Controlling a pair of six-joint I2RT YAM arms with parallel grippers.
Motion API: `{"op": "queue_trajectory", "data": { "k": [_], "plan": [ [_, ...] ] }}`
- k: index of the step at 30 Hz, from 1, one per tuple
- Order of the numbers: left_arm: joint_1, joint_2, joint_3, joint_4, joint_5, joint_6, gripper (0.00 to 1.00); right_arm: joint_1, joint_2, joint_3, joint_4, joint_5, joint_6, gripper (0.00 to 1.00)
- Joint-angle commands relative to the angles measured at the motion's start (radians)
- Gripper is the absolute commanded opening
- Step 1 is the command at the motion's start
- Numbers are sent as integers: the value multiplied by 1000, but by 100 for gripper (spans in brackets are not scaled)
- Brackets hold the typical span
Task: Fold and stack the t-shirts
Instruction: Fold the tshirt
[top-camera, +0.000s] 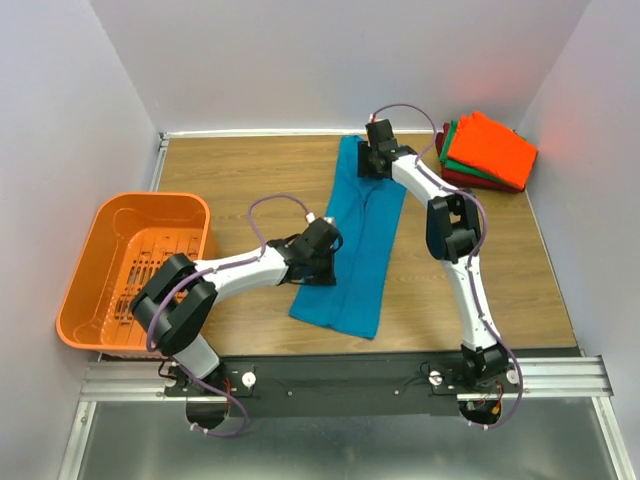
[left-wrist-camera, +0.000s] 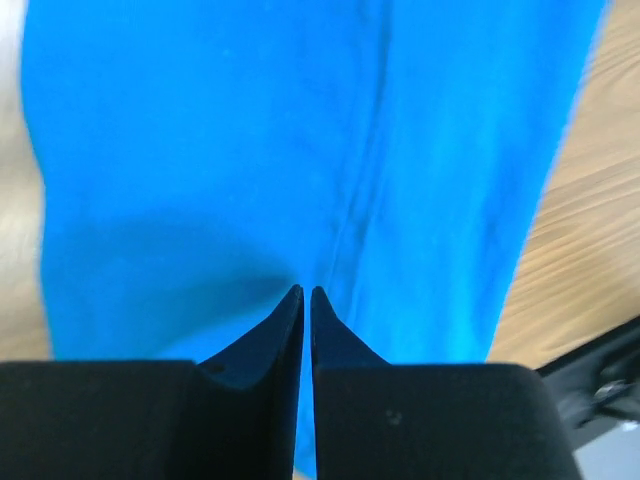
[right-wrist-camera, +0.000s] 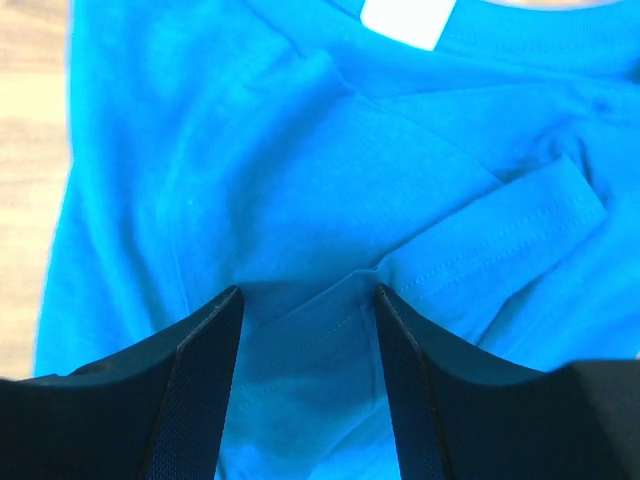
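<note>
- One teal-blue t-shirt (top-camera: 365, 250) lies on the table (top-camera: 250, 170), folded into a long narrow strip. It runs slantwise from the middle of the far edge toward the near edge and stops short of it.
- Your left gripper (top-camera: 322, 258) sits at the strip's left border, in its nearer half. Its fingers (left-wrist-camera: 270, 340) are drawn together to a thin slit, with the tips down at the cloth. You cannot tell from the wrist view whether any fabric is nipped between them.
- Your right gripper (top-camera: 372, 160) is over the strip's far end, by the collar. Its fingers (right-wrist-camera: 205, 350) stand well apart and grip nothing, and a low ridge of cloth runs between them. A folded-in sleeve hem (right-wrist-camera: 520, 220) lies just off the right finger. The white neck label (right-wrist-camera: 408, 20) shows just beyond.
- Three more t-shirts sit as a folded stack (top-camera: 490, 150) in the far right corner, well apart from the strip. Orange is on top, with green and dark red edges showing below.
- The orange slotted basket (top-camera: 155, 197) stands at the left edge, much of it out past the table.
- In the way: your left arm (top-camera: 240, 268) lies low across the table between the basket and the strip.
- Also in the way: your right arm's elbow (top-camera: 450, 225) hangs over bare wood just right of the strip, on the stack's side.
</note>
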Motion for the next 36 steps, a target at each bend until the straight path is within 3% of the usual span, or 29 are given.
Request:
{"op": "queue_trajectory", "data": {
  "k": [1,4,9,12,15,19,21,27,36],
  "plan": [
    [12,38,152,-41,-20,30,13,-1,115,147,-160,15,-109,67],
    [30,38,215,-52,-54,50,14,-1,59,179,-159,5,-106,74],
    [93,71,234,-36,-75,68,14,-4,-73,126,-159,61,-38,77],
    [109,116,228,-28,-103,84,13,-9,-159,23,-159,89,31,77],
    [109,142,186,-2,-118,85,4,-11,-233,-145,-156,82,100,76],
    [104,166,124,37,-71,79,0,-11,-281,-262,-133,-6,160,75],
    [87,174,53,63,-57,72,0,-8,-301,-429,-66,-55,181,74],
    [47,154,8,87,-35,52,0,-9,-221,-410,-65,9,168,74],
    [9,148,-10,118,17,21,0,-9,-40,-167,-79,-50,91,74]
  ]
}}
